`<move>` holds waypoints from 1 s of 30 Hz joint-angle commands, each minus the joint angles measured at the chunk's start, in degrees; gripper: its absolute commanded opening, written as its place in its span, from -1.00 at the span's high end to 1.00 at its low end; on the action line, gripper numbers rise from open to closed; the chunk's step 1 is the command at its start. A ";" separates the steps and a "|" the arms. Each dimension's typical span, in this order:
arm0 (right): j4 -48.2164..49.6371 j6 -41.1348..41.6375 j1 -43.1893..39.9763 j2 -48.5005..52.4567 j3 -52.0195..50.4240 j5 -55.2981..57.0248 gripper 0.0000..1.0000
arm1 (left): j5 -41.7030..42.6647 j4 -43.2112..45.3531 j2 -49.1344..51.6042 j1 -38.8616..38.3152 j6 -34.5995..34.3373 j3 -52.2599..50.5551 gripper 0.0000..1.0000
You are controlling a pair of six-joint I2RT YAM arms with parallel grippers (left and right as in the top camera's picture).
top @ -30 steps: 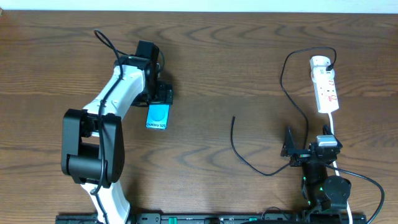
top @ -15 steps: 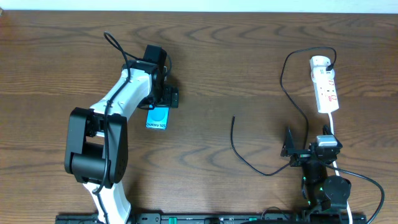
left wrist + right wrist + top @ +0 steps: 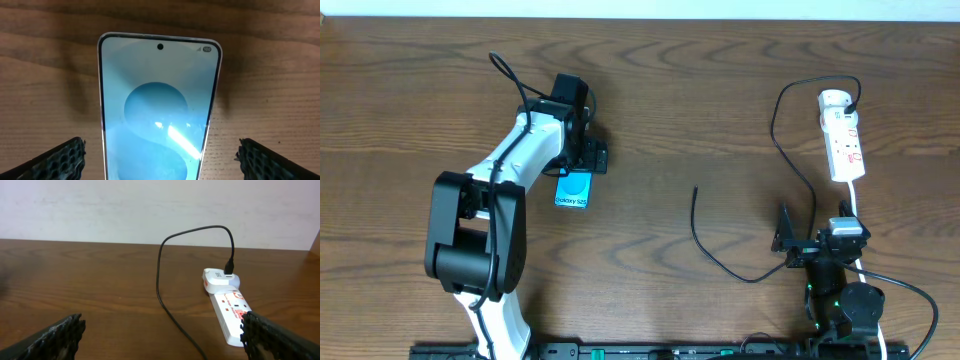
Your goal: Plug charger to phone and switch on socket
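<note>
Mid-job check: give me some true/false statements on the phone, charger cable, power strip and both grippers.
1. The small smartphone has a lit cyan-blue screen. True.
2. The thin black charger cable has its free end plugged into the smartphone. False: the tip lies loose, apart from it.
3. The left gripper is shut on the smartphone. False: it is open, fingers either side, not touching.
4. The cable's other end sits in a white adapter at the end of the narrow white power strip. True.
5. The right gripper holds the cable. False: it is open and empty.

One phone [image 3: 574,189] — one charger [image 3: 158,280] — one socket [image 3: 845,146].
</note>
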 commanded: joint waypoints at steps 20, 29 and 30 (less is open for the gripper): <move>-0.24 0.61 0.39 -0.46 -0.09 0.22 -0.98 | -0.98 0.11 3.23 0.13 1.25 -0.92 -0.96; -0.24 0.61 0.39 -0.46 -0.09 0.22 -0.99 | -0.96 -0.33 3.23 0.13 1.25 -0.92 -0.96; -0.24 0.61 0.37 -0.46 -0.09 0.20 -0.98 | -0.98 -0.33 3.23 0.13 1.25 -0.92 -0.96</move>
